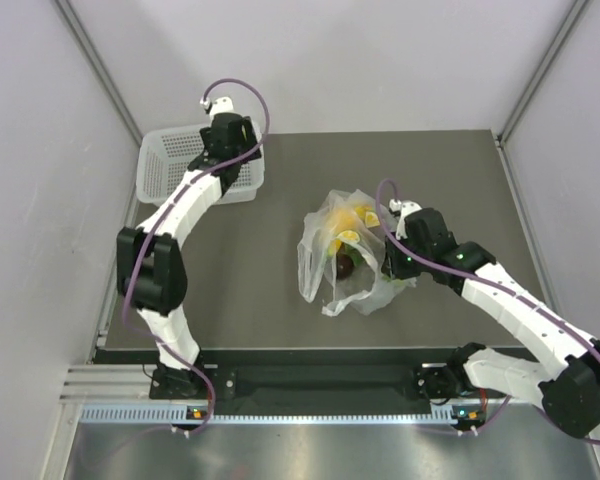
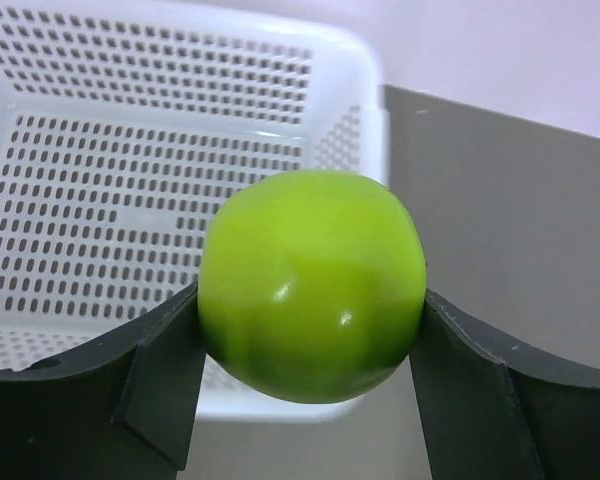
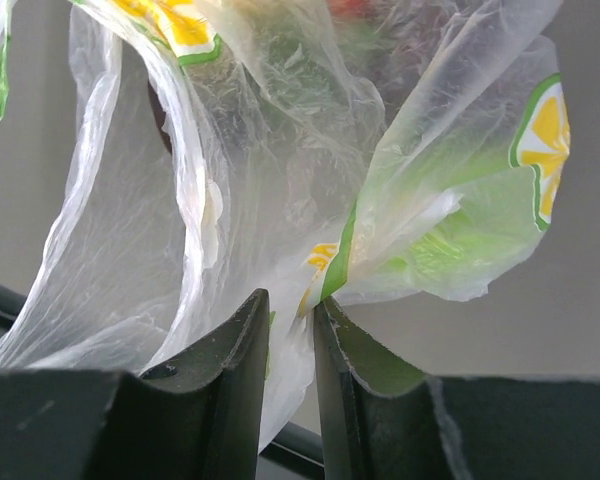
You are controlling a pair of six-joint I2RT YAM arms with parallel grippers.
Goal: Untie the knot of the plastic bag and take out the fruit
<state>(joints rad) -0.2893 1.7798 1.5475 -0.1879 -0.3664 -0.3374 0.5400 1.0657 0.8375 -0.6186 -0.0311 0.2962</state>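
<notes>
The clear plastic bag [image 1: 342, 262] lies crumpled mid-table, with yellow fruit [image 1: 348, 224] and a dark round fruit [image 1: 345, 267] showing through the film. My right gripper [image 1: 388, 262] is at the bag's right side. In the right wrist view the right gripper [image 3: 292, 305] is shut on a fold of the plastic bag [image 3: 280, 150]. My left gripper [image 1: 225, 135] hangs over the white basket's right part. In the left wrist view the left gripper [image 2: 310, 300] is shut on a round green apple [image 2: 312, 260]. The knot is out of view.
The white perforated basket [image 1: 165, 165] stands at the table's back left corner; its bare floor [image 2: 130, 150] lies below the apple. Dark table surface [image 2: 510, 200] runs to the basket's right. Grey walls close in the back and both sides.
</notes>
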